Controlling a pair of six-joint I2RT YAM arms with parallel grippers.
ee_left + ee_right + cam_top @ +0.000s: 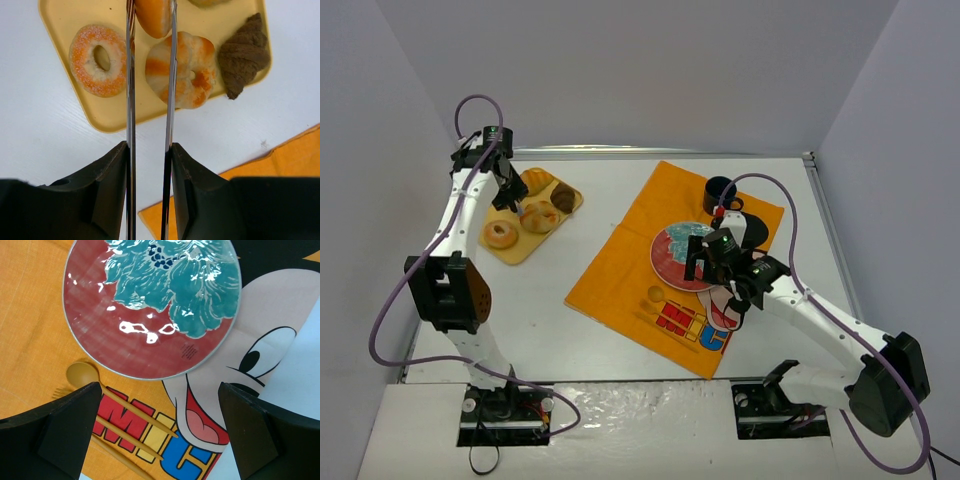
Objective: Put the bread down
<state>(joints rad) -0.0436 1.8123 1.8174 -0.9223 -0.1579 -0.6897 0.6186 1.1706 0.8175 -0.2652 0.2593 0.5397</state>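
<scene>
A yellow tray [115,112] holds a sugared ring doughnut [97,60], a glazed orange-and-white ring bread [185,70], a dark chocolate croissant [245,55] and an orange bun [154,17]. My left gripper [151,10] hovers over the tray [515,250], and its thin fingers are narrowed onto both sides of the orange bun. A red and teal plate [150,305] lies bare on the orange placemat [620,270]. My right gripper [160,390] is wide open and empty, just near of the plate [680,255].
A dark blue mug [720,192] stands on the far corner of the placemat. A yellow spoon [82,375] and two more yellow utensil handles [135,430] lie on the mat near the plate. Grey walls close in on three sides.
</scene>
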